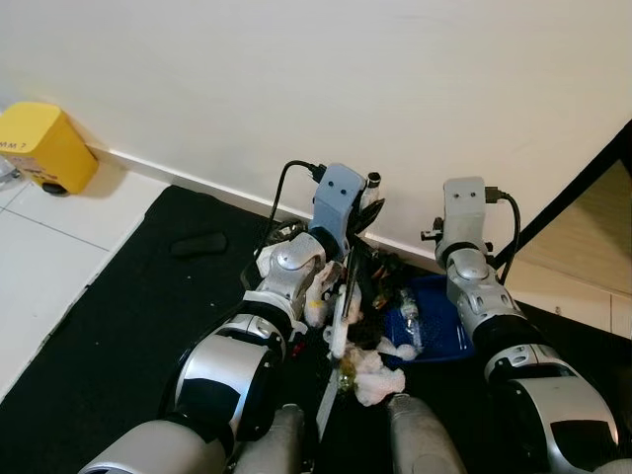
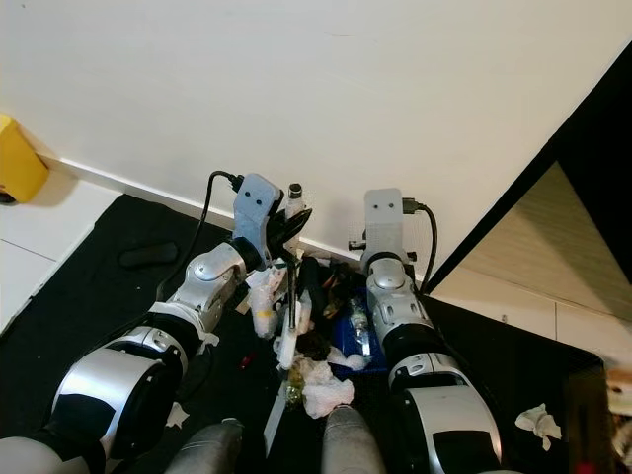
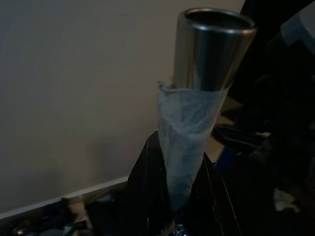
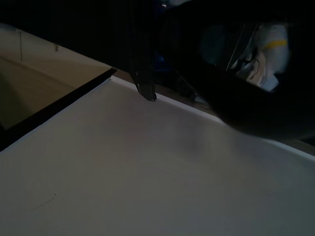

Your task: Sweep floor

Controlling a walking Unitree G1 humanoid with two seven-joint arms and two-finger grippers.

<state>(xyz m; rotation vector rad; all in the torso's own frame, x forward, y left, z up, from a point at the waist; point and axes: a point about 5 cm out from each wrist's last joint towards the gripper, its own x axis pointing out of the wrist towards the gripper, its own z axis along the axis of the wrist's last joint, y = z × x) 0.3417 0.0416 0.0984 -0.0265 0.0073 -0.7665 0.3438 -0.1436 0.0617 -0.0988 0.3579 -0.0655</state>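
Left gripper (image 3: 172, 196): fingers clamped on a metal broom handle (image 3: 209, 49), just below a wrap of pale tissue (image 3: 189, 128); the open tube end stands above the grip.
Right gripper (image 2: 380, 212): held up close to the white wall (image 1: 296, 79); it carries nothing.
Broom: the shaft (image 1: 341, 316) runs down between the two arms toward the floor; its head is in view, a long narrow strip on the mat.
Dustpan: blue dustpan (image 1: 439, 336) lies on the black mat (image 1: 128, 316), near the baseboard, under the right forearm.
Rubbish: crumpled tissues (image 1: 370, 375) and a small plastic bottle (image 1: 408, 316) sit at and on the dustpan's edge, with dark scraps mixed in. One more tissue (image 2: 538, 420) lies well apart on the mat, to the right.
Risk 1: the tissue wrap probably makes the handle slippery; a hard stroke could twist it in the grip.
Risk 2: both arms are close to the wall; a forward push could knock the handle end or right gripper into it.
Risk 3: a fast sweep could roll the bottle off the dustpan and scatter the light tissues.
Risk 4: the far tissue is easy to miss.
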